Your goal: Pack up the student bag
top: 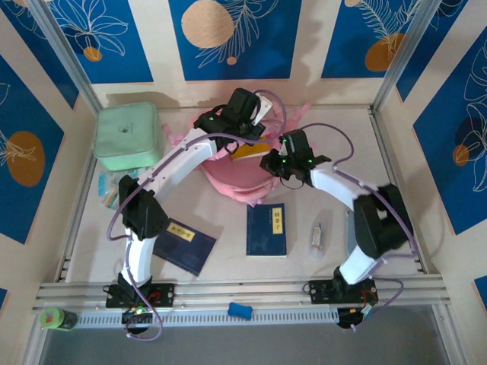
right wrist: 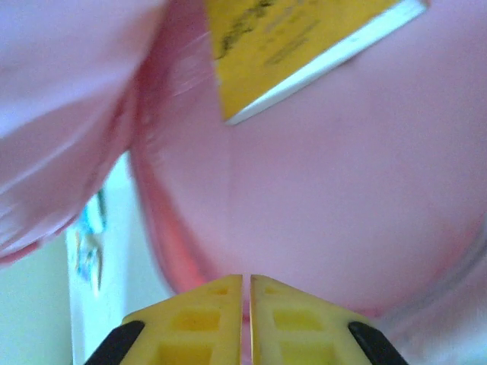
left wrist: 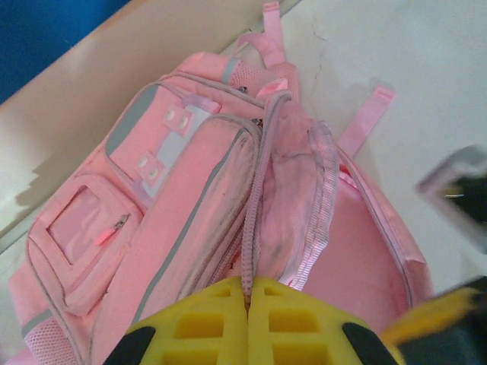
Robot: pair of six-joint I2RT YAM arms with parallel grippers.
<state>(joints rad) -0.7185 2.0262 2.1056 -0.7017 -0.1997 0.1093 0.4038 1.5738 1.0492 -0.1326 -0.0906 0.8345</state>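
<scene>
The pink student bag (top: 232, 179) lies at the back middle of the table with its main compartment held open. My left gripper (top: 242, 114) is over its far side. In the left wrist view this gripper (left wrist: 249, 285) is shut on the bag's (left wrist: 183, 228) zip edge. My right gripper (top: 285, 163) is at the bag's right rim. In the right wrist view it (right wrist: 246, 281) is slightly open at a thin pink fold of the bag (right wrist: 342, 190). A yellow book (right wrist: 304, 46) lies inside the bag, and its corner (top: 249, 150) shows from above.
Two dark blue books (top: 266, 230) (top: 183, 243) lie on the near half of the table. A mint green zip case (top: 128, 135) sits at the back left. A small clear item (top: 318, 237) lies at the right, a blue object (top: 240, 309) on the front rail.
</scene>
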